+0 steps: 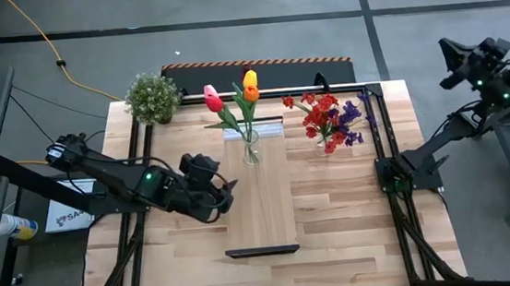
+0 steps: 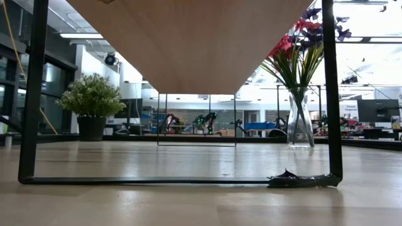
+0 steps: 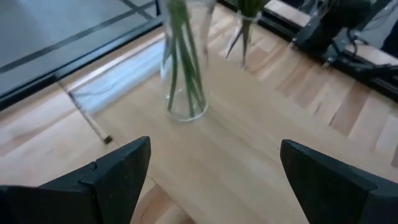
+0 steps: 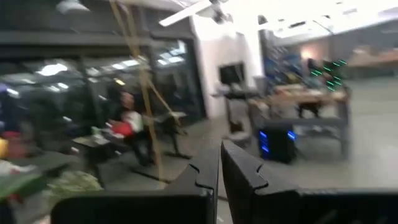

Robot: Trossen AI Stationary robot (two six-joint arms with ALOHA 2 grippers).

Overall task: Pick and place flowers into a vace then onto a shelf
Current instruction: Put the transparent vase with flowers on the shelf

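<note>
1. Currently the tulips [image 1: 238,103] are standing in a glass vase [image 1: 251,150] on the shelf [image 1: 258,194].
2. Left gripper [image 1: 227,197] is hovering beside the shelf, released; right gripper [image 4: 219,163] is waiting clenched, off the surface.
3. Vase is likely top-heavy, slippery, fragile; gripping its body low seems safest.

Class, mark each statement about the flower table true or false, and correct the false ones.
1. The vase of tulips stands on the shelf. True.
2. The left gripper grips that vase. False: it is open, short of the vase.
3. The red and purple flowers stand on the shelf. False: they stand beside it, on the tabletop.
4. The right gripper is shut. True.
5. The potted plant sits at a table corner. True.
</note>
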